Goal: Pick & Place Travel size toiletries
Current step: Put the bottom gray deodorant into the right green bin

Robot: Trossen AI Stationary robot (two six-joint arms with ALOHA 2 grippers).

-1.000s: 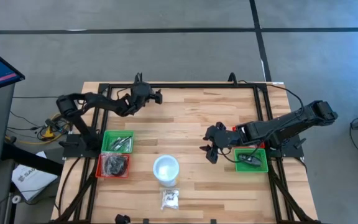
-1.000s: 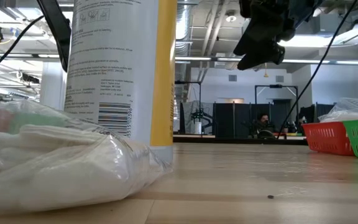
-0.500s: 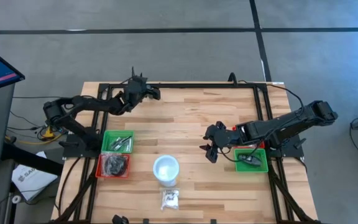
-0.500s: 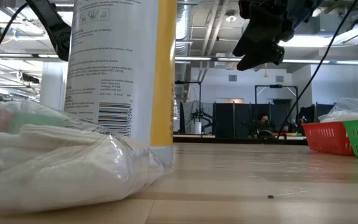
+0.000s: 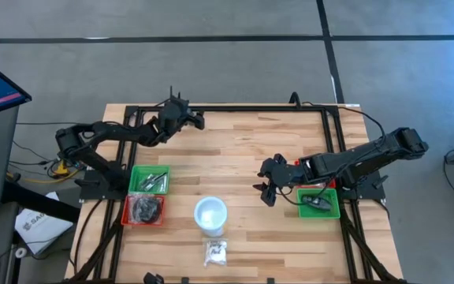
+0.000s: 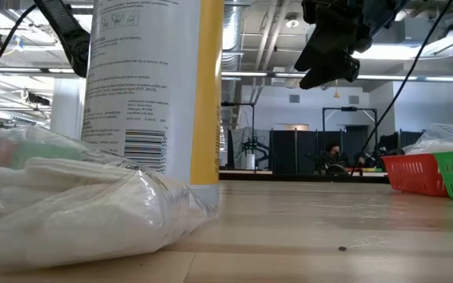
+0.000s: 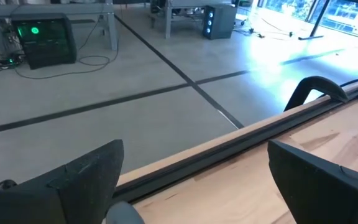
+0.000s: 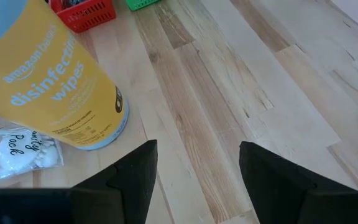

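Upright yellow disinfectant wipes canister (image 5: 210,215) on wooden table (image 5: 235,142), between green tray (image 5: 150,180) and red tray (image 5: 144,209)

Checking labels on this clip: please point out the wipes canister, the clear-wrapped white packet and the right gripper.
wipes canister (image 5: 210,214), high view, white top.
clear-wrapped white packet (image 5: 216,252), high view, middle.
right gripper (image 5: 265,195), high view, between its open fingertips.

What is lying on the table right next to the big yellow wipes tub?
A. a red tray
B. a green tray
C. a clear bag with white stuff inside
C: in the right wrist view, the clear bag lies beside the wipes tub.
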